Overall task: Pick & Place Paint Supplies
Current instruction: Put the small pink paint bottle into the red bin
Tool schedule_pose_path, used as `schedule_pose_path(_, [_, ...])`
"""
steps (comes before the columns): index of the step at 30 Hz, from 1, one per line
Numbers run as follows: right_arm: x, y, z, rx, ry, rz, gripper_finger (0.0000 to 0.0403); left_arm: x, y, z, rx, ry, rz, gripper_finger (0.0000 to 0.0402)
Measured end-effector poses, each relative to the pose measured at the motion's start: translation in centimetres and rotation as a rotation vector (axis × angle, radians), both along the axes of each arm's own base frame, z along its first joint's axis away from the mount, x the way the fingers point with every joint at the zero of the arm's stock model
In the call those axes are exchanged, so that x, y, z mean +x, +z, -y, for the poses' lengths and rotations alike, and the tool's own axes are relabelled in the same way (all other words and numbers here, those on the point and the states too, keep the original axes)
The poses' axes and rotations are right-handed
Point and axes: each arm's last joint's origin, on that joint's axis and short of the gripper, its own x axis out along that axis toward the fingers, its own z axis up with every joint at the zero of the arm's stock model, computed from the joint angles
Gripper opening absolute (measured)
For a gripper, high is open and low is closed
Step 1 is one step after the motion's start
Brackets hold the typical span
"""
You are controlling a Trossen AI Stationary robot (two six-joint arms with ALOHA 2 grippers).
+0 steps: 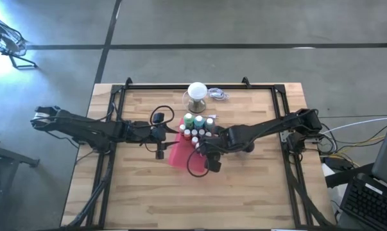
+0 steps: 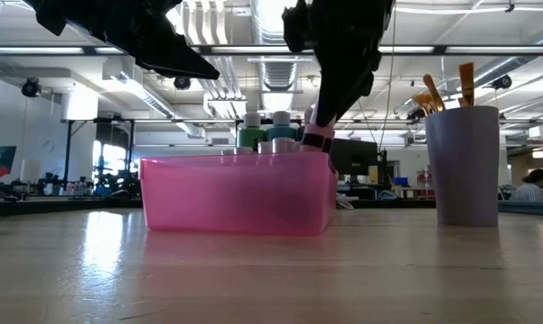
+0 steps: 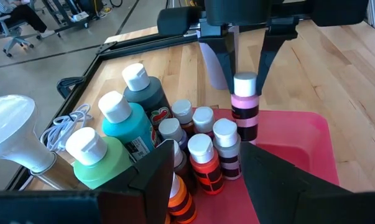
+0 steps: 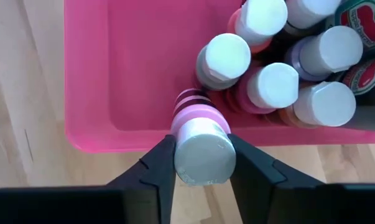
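Near edge of table bare wood. Table centre: pink tray, its 6 o'clock half unfilled.

Right gripper over tray, clamped on cap of pink bottle. Bottle hangs upright above tray floor, just beside the packed group, on its 6 o'clock side. Not set down yet, as far as I can judge.

Left gripper at 9 o'clock of tray, jaws standing apart, nothing between them. Waiting.

Packed at tray's 12 o'clock end: small bottles in orange, brown and purple; big teal bottle, plus a green one and a dark one.

Beyond, 12 o'clock: white-ball stand. Cup holds brushes.

Progress: most bottles binned, brushes in cup. Left: lower and release the pink one. No loose supplies visible on the table.
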Motion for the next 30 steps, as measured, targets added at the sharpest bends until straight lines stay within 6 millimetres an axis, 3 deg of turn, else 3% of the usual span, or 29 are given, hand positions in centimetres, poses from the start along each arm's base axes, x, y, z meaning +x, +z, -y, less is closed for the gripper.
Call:
schedule_pose_path(25, [0.0,-1.2,1.3,0.003,-0.039,0.004,0.0115,0.0,0.0,0.0,0.009,-0.003,-0.001,0.0187])
schedule_pose_path(30, [0.0,-1.2,1.4,0.007,-0.052,0.006,0.0131,0.0,0.0,0.0,0.010,-0.004,-0.001,0.0187])
